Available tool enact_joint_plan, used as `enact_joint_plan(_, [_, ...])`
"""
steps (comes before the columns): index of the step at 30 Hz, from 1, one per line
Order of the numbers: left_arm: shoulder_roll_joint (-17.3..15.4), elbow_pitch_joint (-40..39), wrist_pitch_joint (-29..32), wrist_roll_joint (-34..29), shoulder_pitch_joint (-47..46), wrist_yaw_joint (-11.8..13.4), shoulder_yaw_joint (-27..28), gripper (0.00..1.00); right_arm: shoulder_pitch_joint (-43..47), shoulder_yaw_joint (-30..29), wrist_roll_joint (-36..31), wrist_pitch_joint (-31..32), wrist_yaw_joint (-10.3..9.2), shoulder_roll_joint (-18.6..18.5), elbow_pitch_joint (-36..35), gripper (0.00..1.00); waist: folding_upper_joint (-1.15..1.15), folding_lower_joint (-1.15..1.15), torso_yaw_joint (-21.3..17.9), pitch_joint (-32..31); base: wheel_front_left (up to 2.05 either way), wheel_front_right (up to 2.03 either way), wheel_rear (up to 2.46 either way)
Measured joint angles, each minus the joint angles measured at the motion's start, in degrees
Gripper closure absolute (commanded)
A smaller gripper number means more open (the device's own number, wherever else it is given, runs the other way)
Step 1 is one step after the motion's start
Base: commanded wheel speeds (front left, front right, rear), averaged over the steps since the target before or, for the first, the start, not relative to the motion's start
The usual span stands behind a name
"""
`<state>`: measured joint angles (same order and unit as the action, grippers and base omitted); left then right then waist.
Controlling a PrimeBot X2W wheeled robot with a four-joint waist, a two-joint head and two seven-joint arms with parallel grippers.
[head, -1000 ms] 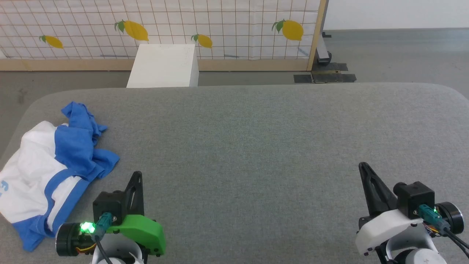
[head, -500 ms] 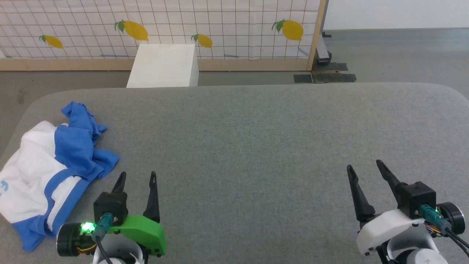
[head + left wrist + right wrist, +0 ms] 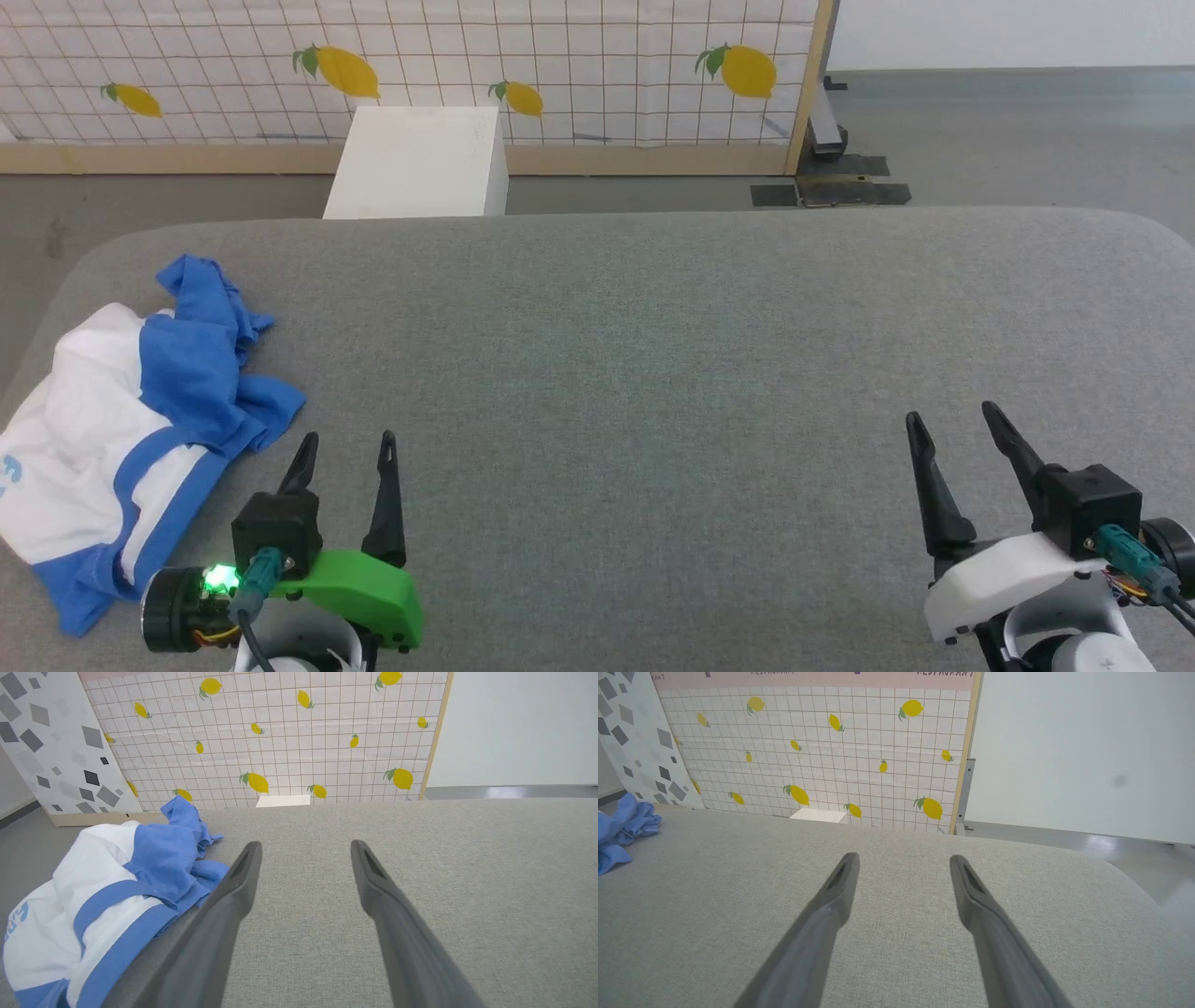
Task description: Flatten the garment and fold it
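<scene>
The garment (image 3: 112, 420) is seen crumpled at the left edge of the grey table (image 3: 653, 355); the left gripper (image 3: 349, 439) and right gripper (image 3: 950, 415) are held spread and empty, probably readied for a first grasp

The shirt (image 3: 121, 439) lies bunched on the surface (image 3: 653, 373), at its left end, near the left edge. The left gripper (image 3: 349, 437) hangs over the near part of the surface, just to the right of the shirt and apart from it, its jaws pointing toward the far edge. The right gripper (image 3: 949, 412) is over the near right part, well apart from the shirt and from the left gripper. Beyond the far edge, on the floor (image 3: 1027, 140), a box (image 3: 415, 173) stands left of centre, just behind the surface. Behind the box a panel (image 3: 579, 84) stands on the floor, ending on the right at a post (image 3: 809, 84).
</scene>
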<state>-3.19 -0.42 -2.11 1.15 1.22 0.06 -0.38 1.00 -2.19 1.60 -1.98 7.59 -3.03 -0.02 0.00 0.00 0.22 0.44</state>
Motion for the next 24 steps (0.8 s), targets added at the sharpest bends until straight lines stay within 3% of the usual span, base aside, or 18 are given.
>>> enact_joint_plan(24, [0.0, -0.5, -2.8, 1.0, 0.8, 0.6, -0.3, 0.0, 0.0, -1.3, 0.0, -2.8, 0.0, 0.0, 0.3, 0.0, 0.0, 0.0, 5.2, 0.8, 0.0, 0.0, 0.0])
